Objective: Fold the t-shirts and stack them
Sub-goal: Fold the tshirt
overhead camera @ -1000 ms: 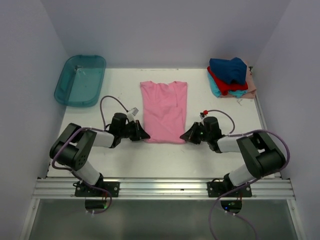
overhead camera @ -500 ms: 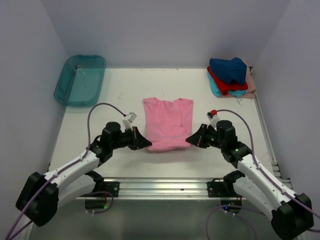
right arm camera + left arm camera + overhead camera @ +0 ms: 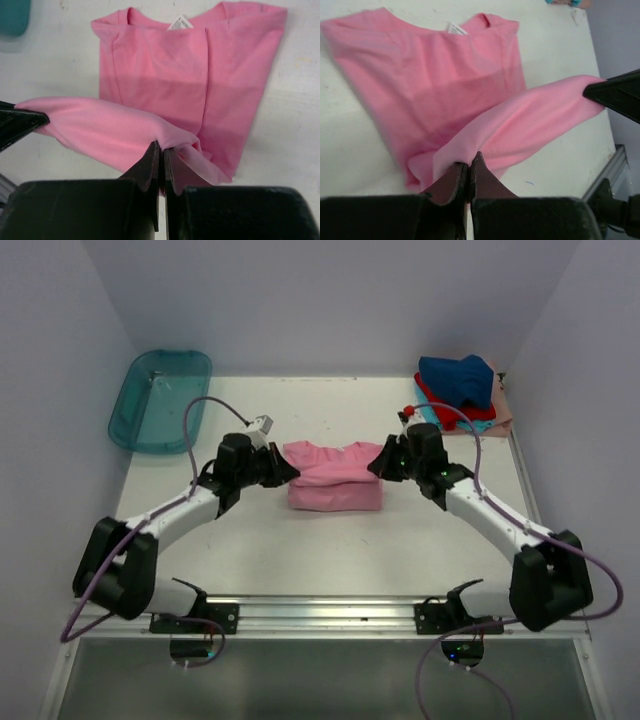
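**Pink hem gripped at both corners above the mid-table shirt**

At the near edge, the two arm bases are seen bolted to a metal rail [image 3: 330, 615], and bare white table [image 3: 330, 550] is seen beyond it. Both arms are stretched forward and inward toward the middle of the table.

The left gripper [image 3: 285, 472] is clenched on the left corner of the hem of the pink t-shirt [image 3: 335, 485]. In the left wrist view the cloth is seen pinched between the closed fingers. The right gripper [image 3: 378, 464] is likewise clamped on the right corner of the hem. The hem is held as a raised band between the two grippers, above the rest of the shirt.

The lower layer of the shirt is spread flat on the table, with the collar toward the far side. A small white tag [image 3: 180, 22] is seen inside the collar.

Further back, a translucent teal tub [image 3: 160, 400] is set at the far left corner. At the far right corner the other t-shirts [image 3: 460, 395] are piled loosely. A navy one [image 3: 457, 375] is seen on top, with a red one [image 3: 455, 412] under it. A teal one [image 3: 430, 418] and a pale peach one [image 3: 503, 410] are seen at the bottom.
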Motion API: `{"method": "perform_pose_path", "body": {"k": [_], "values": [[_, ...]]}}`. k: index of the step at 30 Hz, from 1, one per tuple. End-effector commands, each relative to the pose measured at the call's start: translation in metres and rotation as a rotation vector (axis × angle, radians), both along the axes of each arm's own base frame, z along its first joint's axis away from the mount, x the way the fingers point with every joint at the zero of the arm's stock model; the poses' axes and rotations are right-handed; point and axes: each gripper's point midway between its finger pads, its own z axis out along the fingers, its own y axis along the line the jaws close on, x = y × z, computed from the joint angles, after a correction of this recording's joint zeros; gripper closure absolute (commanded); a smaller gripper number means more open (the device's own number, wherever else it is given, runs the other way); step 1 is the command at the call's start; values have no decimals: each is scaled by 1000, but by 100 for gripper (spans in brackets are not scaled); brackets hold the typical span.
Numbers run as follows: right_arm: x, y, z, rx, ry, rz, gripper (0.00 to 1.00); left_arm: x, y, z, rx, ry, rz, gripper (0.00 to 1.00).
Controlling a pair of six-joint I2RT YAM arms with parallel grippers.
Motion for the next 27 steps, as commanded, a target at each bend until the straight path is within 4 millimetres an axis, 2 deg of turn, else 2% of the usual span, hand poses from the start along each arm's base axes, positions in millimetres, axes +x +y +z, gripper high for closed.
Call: {"method": "perform_pose_path", "body": {"k": [1,2,3,4,5,6,7,8,9,10,11,12,13,14,16,17,18,19,20,21,22,23,24,25,26,27], "values": [[65,-6,23,-63,-144,-71,100,60,8,5,38,-106,21,100],[75,-5,25,-64,-157,-76,100,69,7,3,38,-106,18,100],[87,-3,36,-60,-181,-88,100,85,5,-2,41,-100,23,100],[98,-3,20,-76,-147,-93,100,93,5,-3,40,-100,25,100],[105,-2,19,-79,-148,-98,100,107,5,6,29,-121,28,100],[119,-3,25,-80,-163,-114,100,118,4,-8,38,-104,34,100],[128,-3,12,-92,-135,-125,100,123,0,-11,25,-94,14,100],[136,-4,5,-100,-123,-144,100,140,0,1,4,-127,14,100],[151,-5,14,-100,-146,-172,100,152,-1,-14,4,-111,12,100],[163,-10,12,-116,-146,-214,100,162,-1,-17,3,-98,19,100],[173,-13,-19,-163,-87,-233,75,181,-1,0,-18,-137,21,72],[193,-10,-2,-161,-132,-249,55,192,-1,-10,-22,-123,31,55],[203,-13,-7,-198,-136,-264,30,199,1,-7,-22,-115,42,34],[211,-12,-11,-216,-139,-263,1,207,5,5,-31,-138,49,0],[211,-19,0,-233,-176,-278,1,204,11,36,-34,-193,64,0],[212,-22,14,-219,-232,-300,1,198,21,35,-7,-192,102,0],[195,-28,27,-215,-262,-302,1,189,26,68,-8,-261,113,0],[189,-32,32,-227,-280,-296,1,181,30,74,-1,-278,122,0],[181,-34,35,-230,-277,-286,1,170,36,67,17,-257,141,0],[169,-37,38,-233,-275,-278,1,160,39,83,12,-280,147,0],[162,-37,36,-230,-269,-259,1,151,41,80,14,-263,142,0],[156,-37,31,-229,-255,-244,1,137,43,65,23,-222,139,0],[146,-36,21,-221,-226,-229,1,126,44,70,11,-217,138,0],[142,-37,14,-212,-206,-228,1,118,45,65,10,-202,135,0],[140,-38,7,-193,-191,-227,1,105,46,46,18,-154,126,0],[133,-47,-11,-173,-147,-229,1,96,48,40,28,-127,125,0]]}}
